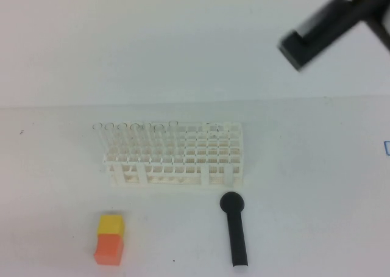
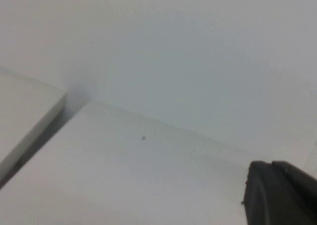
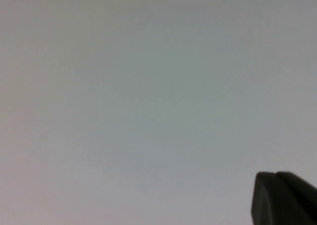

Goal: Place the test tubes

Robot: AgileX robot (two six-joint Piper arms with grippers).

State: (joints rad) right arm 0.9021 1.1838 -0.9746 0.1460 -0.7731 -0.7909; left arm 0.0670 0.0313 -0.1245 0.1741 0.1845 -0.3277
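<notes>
Up in the upper right corner of the high view hangs the right gripper (image 1: 297, 48), a black, blurred block above the table; whether it is apart or together I cannot tell. The left gripper (image 2: 277, 195) shows only as a dark tip at the lower right of its wrist view, and its state cannot be told either. Mid-frame on the white table (image 1: 323, 191) stands the white plastic lattice rack (image 1: 201, 158). Clear glass test tubes (image 1: 131, 136) stand upright in its left part, thin and nearly see-through, their round rims in a row above the top grid. Just in front of the rack lies a black round-headed stick (image 1: 235, 231). At lower left sits an orange and yellow block (image 1: 110, 239).
</notes>
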